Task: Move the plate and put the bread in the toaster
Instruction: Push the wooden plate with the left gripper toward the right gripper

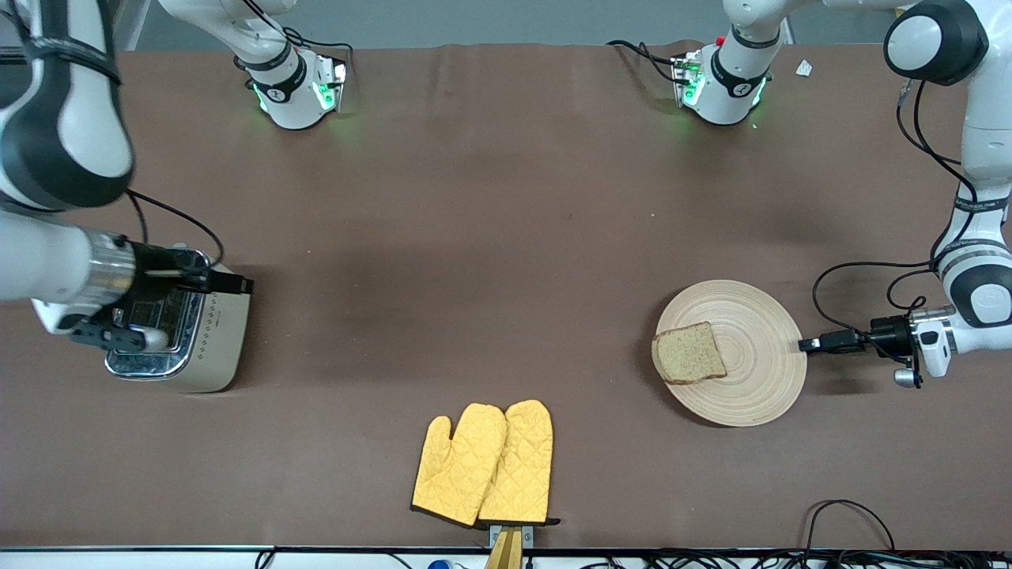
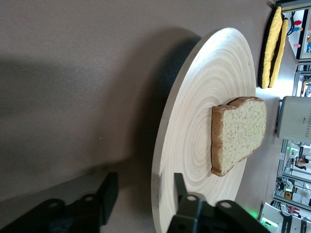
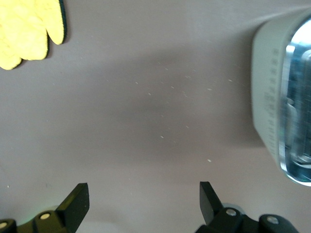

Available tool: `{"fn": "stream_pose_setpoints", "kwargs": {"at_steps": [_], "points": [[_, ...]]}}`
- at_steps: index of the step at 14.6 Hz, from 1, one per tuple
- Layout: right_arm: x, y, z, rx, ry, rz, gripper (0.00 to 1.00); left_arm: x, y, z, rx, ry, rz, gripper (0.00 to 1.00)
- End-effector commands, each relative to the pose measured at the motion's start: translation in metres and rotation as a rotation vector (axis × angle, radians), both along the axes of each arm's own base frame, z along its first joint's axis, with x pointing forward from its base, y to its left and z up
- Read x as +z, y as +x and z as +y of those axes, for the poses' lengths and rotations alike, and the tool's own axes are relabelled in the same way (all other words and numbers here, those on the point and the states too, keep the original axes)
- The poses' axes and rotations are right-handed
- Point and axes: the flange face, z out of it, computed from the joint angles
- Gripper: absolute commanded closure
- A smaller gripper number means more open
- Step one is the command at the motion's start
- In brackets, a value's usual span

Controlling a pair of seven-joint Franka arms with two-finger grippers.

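Observation:
The round light-wood plate [image 1: 751, 371] lies toward the left arm's end of the table. The brown bread slice [image 1: 688, 353] rests on it at the edge toward the toaster. My left gripper [image 1: 806, 344] is low at the plate's rim. In the left wrist view it [image 2: 144, 191] is open, with the rim of the plate [image 2: 194, 136] between its fingers and the bread [image 2: 238, 133] past them. The cream and chrome toaster [image 1: 198, 340] stands at the right arm's end. My right gripper [image 1: 229, 283] is high over bare table, open and empty [image 3: 143, 199], with the toaster [image 3: 279, 97] beside it.
A pair of yellow oven mitts [image 1: 486, 465] lies at the table edge nearest the front camera, midway between toaster and plate. They also show in the left wrist view [image 2: 272, 46] and the right wrist view [image 3: 29, 29]. Cables trail by the left arm.

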Motion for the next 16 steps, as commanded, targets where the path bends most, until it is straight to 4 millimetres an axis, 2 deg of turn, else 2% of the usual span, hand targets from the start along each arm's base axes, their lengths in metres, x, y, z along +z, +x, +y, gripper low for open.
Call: {"fn": "stream_pose_setpoints", "kwargs": {"at_steps": [1, 2, 4, 6, 8, 12, 14, 16], "points": [[-0.022, 0.01, 0.034, -0.052, 0.005, -0.009, 0.0, -0.005, 0.003, -0.004, -0.007, -0.024, -0.012, 0.58], [-0.029, 0.012, 0.046, -0.07, 0.039, 0.002, 0.0, -0.005, 0.003, -0.006, -0.01, -0.024, -0.012, 0.62], [-0.048, 0.018, 0.044, -0.12, 0.111, 0.032, 0.0, -0.005, 0.004, -0.01, -0.016, -0.028, -0.011, 0.75], [-0.066, 0.024, 0.045, -0.132, 0.118, 0.039, 0.0, -0.004, 0.009, -0.025, -0.033, -0.05, -0.019, 0.89], [-0.066, 0.023, 0.055, -0.121, 0.121, 0.032, 0.0, 0.0, 0.013, -0.04, -0.054, -0.064, -0.028, 0.98], [-0.066, 0.023, 0.059, -0.117, 0.122, 0.028, 0.0, 0.023, 0.034, -0.124, -0.151, -0.125, -0.057, 1.0], [-0.068, 0.023, 0.059, -0.118, 0.122, 0.03, 0.0, 0.038, 0.04, -0.18, -0.204, -0.196, -0.07, 1.0], [-0.076, 0.025, 0.058, -0.115, 0.119, 0.035, 0.0, 0.043, 0.041, -0.237, -0.254, -0.241, -0.071, 1.0]]}}
